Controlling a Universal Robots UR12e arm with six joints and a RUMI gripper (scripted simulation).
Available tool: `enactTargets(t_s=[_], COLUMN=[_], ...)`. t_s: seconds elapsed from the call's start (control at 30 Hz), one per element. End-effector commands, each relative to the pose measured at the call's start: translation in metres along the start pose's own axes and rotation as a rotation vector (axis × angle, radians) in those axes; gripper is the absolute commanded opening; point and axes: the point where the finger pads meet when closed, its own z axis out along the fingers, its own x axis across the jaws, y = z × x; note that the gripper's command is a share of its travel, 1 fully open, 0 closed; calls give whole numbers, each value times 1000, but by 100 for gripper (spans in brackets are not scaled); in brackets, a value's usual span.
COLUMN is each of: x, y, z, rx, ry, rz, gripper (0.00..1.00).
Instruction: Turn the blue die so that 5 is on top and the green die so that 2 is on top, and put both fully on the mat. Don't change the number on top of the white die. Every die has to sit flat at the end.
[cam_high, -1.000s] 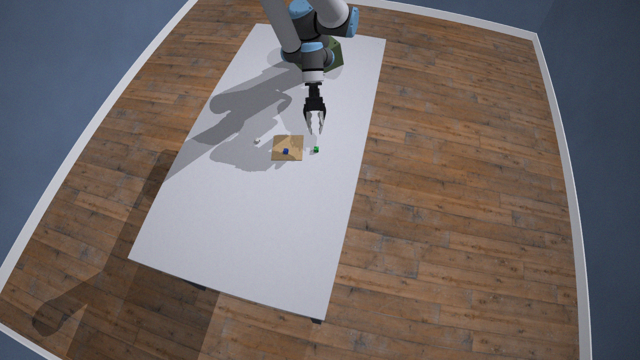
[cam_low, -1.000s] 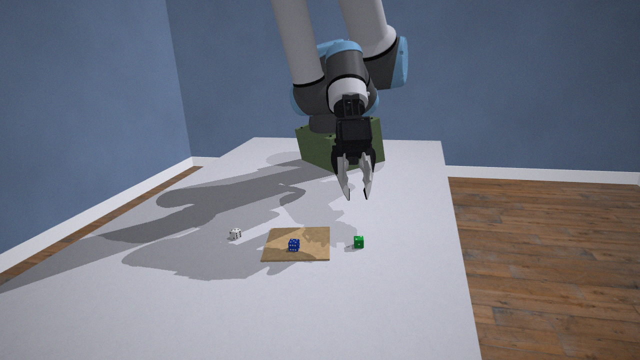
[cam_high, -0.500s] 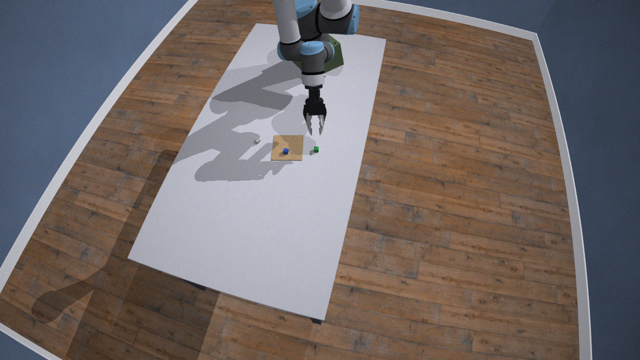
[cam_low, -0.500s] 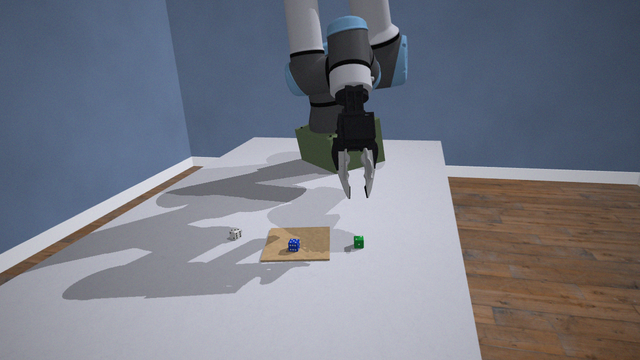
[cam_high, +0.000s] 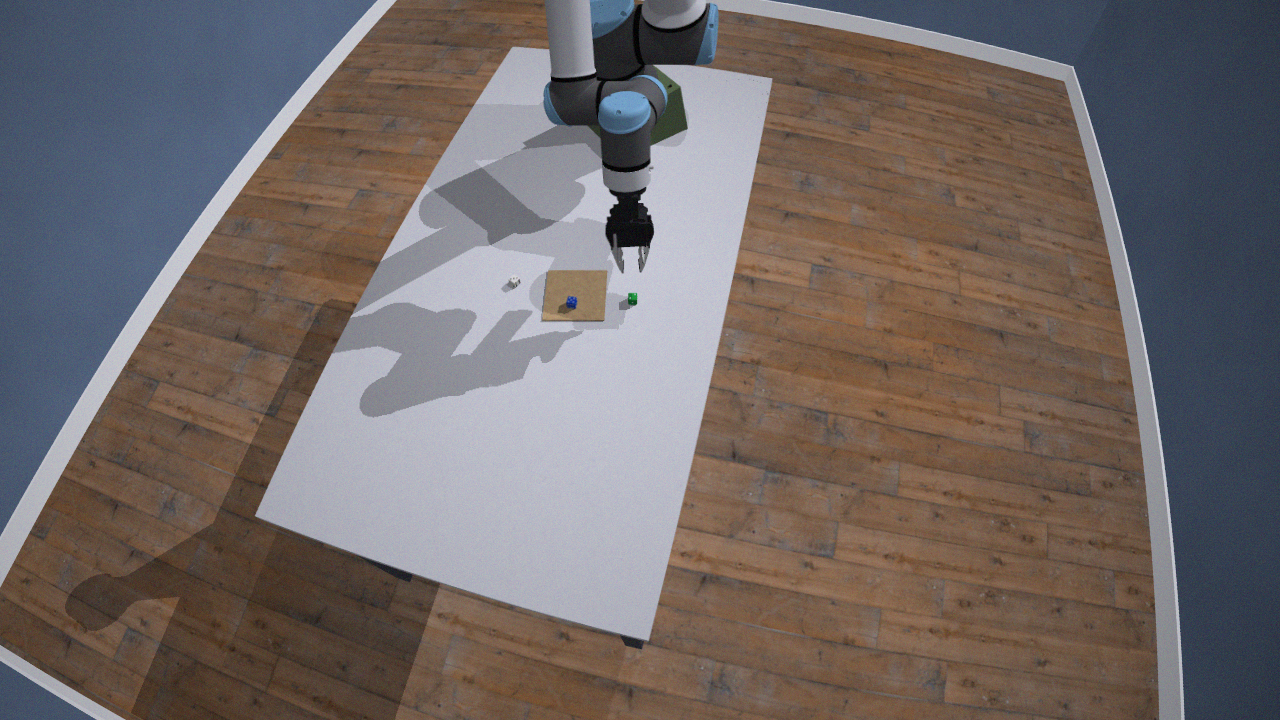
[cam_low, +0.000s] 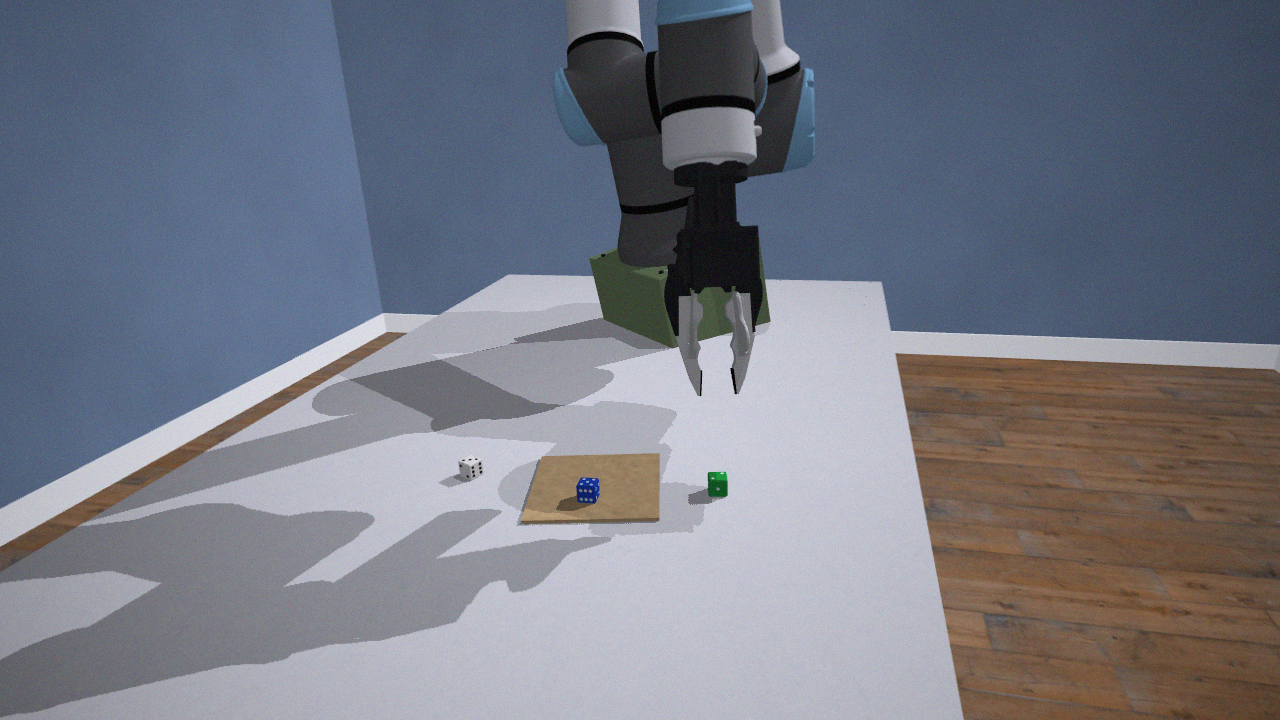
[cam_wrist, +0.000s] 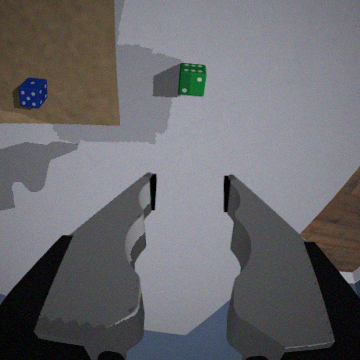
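The blue die (cam_high: 571, 302) (cam_low: 588, 489) (cam_wrist: 33, 93) sits flat on the tan mat (cam_high: 586, 282) (cam_low: 626, 474) (cam_wrist: 65, 40), toward its left half. The green die (cam_high: 631, 298) (cam_low: 716, 484) (cam_wrist: 192, 79) sits flat on the white table just off the mat's right edge. The white die (cam_high: 514, 282) (cam_low: 470, 467) sits on the table left of the mat. My gripper (cam_high: 631, 266) (cam_low: 716, 390) (cam_wrist: 190, 177) points down, well above the table and behind the green die. Its fingers stand a little apart with nothing between them.
The arm's green base block (cam_high: 673, 111) (cam_low: 631, 295) stands at the far end of the white table (cam_high: 492, 447). Wooden floor lies to the right of the table's edge (cam_low: 913, 501). The arm casts broad shadows across the table's left side.
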Motion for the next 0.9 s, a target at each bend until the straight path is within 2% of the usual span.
enactTargets(t_s=[0.0,0.23,0.57,0.87], x=[0,0,0,0], y=[6,12,15,16], z=[0,-1,-3,-4], rx=[105,204,263,275], ry=[2,3,2,2], rz=[2,2,2,2], gripper=[21,21,21,21])
